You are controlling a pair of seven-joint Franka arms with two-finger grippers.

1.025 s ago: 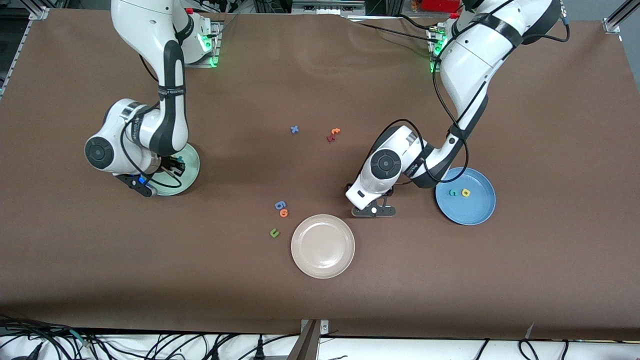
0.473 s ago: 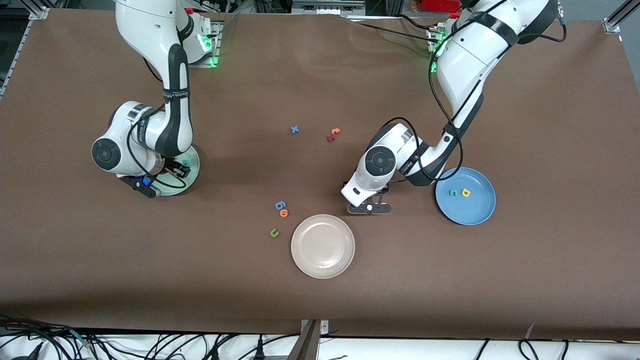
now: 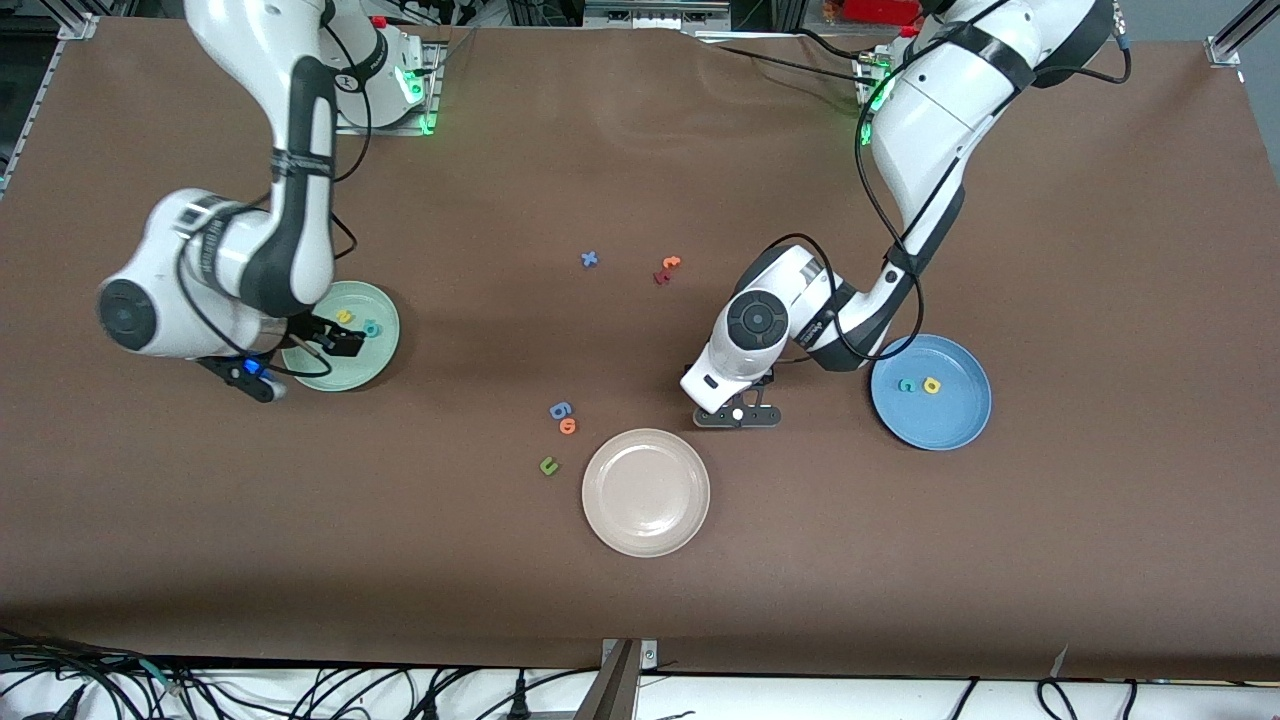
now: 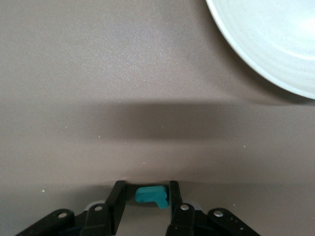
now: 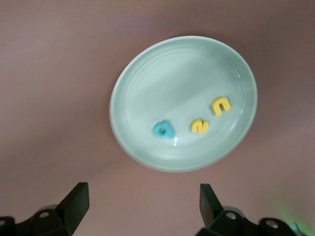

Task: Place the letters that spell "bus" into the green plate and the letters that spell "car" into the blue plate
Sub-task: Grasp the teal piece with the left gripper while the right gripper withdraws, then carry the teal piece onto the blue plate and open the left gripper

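Note:
The green plate (image 3: pixel 335 372) (image 5: pixel 162 83) holds a teal b (image 5: pixel 163 129) (image 3: pixel 371 327), a yellow s (image 5: pixel 200 126) and a yellow u (image 5: pixel 221 105). My right gripper (image 3: pixel 335 343) (image 5: pixel 142 194) hangs open and empty over that plate's edge. The blue plate (image 3: pixel 940 420) holds a teal c (image 3: pixel 907 385) and a yellow a (image 3: pixel 932 385). My left gripper (image 3: pixel 738 415) (image 4: pixel 146 189) is down on the table between the blue plate and the beige plate. It is closing on a teal r (image 4: pixel 150 194), one finger on each side.
A beige-white plate (image 3: pixel 645 520) (image 4: pixel 275 44) sits nearest the front camera. Beside it lie a blue g (image 3: pixel 560 410), an orange letter (image 3: pixel 568 426) and a green u (image 3: pixel 548 465). A blue x (image 3: pixel 589 259), an orange t (image 3: pixel 670 263) and a dark red letter (image 3: pixel 660 277) lie farther back.
The right gripper opened, left the teal b in the green plate, and lifted away toward its end of the table. The left gripper's fingers closed in on the teal r.

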